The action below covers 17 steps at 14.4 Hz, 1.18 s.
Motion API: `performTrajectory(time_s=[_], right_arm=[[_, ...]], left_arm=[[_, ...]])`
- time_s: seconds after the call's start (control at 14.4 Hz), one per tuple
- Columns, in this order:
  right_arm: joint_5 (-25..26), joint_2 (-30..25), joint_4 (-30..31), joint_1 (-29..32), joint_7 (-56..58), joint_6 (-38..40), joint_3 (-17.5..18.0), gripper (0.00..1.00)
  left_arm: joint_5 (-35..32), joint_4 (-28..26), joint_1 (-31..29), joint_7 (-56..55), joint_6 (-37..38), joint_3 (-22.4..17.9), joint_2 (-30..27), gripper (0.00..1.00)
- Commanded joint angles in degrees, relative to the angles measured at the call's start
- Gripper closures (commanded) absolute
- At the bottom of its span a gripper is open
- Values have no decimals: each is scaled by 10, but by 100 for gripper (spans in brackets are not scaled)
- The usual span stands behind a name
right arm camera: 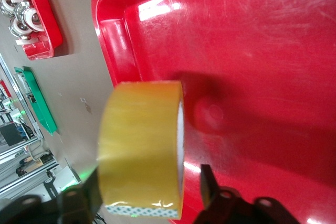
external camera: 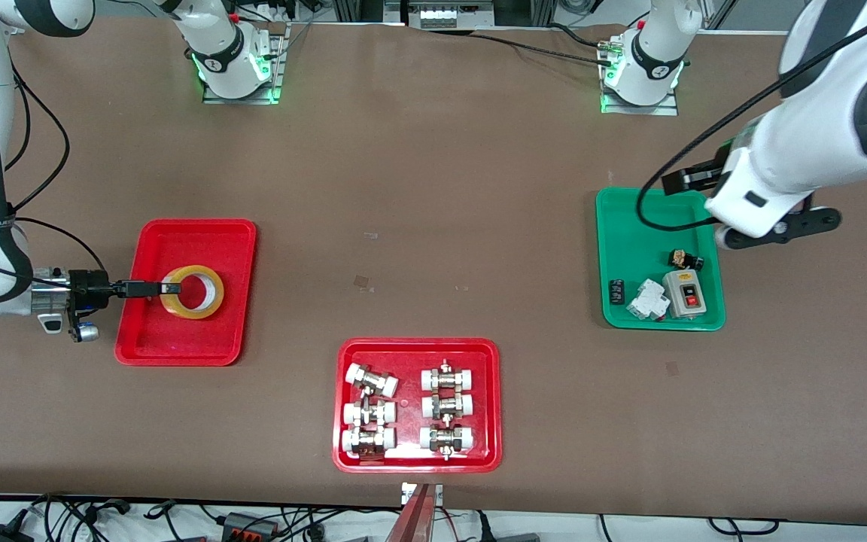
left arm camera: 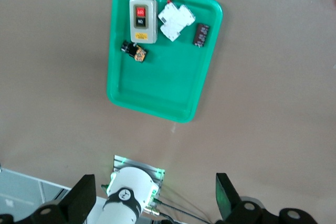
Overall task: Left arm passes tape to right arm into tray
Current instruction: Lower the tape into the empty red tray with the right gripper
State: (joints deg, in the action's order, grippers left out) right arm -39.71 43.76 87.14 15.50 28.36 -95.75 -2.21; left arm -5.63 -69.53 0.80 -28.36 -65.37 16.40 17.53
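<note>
Tape (external camera: 193, 292), a yellow translucent roll, hangs over the glossy red tray (external camera: 149, 340), right gripper (external camera: 170, 287) straddling its wall, loosening. Retreating, a finger could snag and drag it. Left gripper (left arm camera: 157, 199) moves, open, over the green tray (left arm camera: 157, 90).

High front overview; wrist cameras close over green tray (left arm camera: 157, 82) and tray (right arm camera: 252, 51).
</note>
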Motion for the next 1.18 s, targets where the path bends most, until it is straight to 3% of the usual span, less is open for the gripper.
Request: performTrajectory(time_s=[0.0, 0.35, 0.62, 0.9, 1.11], right_arm=[[52, -10, 5, -19, 5, -30, 9, 0], [218, -27, 2, -80, -62, -79, 7, 0], [321, -70, -3, -121, -170, -74, 8, 0], [322, -68, 2, -115, -170, -77, 9, 0], [339, -102, -5, -136, -217, -73, 7, 0]], left_arm=[[-7, -138, -13, 24, -62, 6, -101, 0], [5, -153, -70, 123, -77, 6, -111, 0], [6, -155, -79, 122, -76, 6, -114, 0], [5, -149, -75, 123, -75, 6, -111, 0], [5, -148, -77, 127, -76, 6, -110, 0]])
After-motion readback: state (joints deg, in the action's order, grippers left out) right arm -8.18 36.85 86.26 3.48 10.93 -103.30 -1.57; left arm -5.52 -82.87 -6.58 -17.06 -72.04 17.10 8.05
